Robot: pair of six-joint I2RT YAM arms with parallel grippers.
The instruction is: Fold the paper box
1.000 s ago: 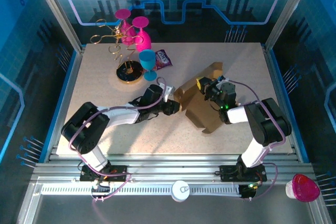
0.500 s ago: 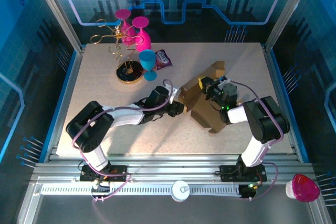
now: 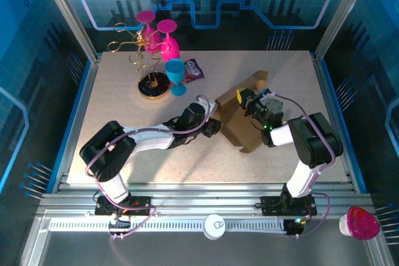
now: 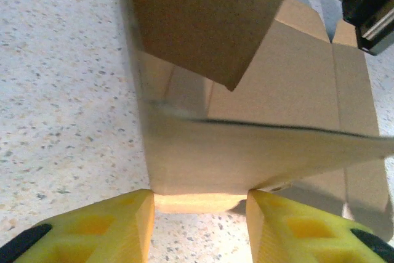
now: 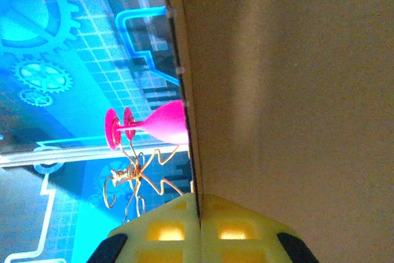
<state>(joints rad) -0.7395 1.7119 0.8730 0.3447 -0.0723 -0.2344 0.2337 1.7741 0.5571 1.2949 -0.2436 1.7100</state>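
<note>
Looking down from above, you have the paper box (image 3: pixel 242 130) lying on the desk (image 3: pixel 118 104) at about 3 o'clock from the middle. It is partly folded, with one flap raised toward 1 o'clock.

Your right gripper (image 5: pixel 199 226) is closed tight on a brown panel. In its wrist view the thin cardboard edge runs straight down between the two yellow fingers, which meet on it. From above, that gripper sits at the box's 12 o'clock edge.

Your left gripper (image 4: pixel 200 214) meets the box from 9 o'clock, low over the desk. Its yellow fingers (image 4: pixel 117 229) stand partly apart, and a short piece of the box's near edge fills the gap between them. You cannot tell whether they press on it. Beyond that edge one panel lies flat and another flap tilts above it, blurred.

Well apart from the box, at 11 o'clock on the desk, a blue goblet (image 3: pixel 176 74) stands upright. A purple packet (image 3: pixel 194 70) lies just beside it at its 2 o'clock.
</note>
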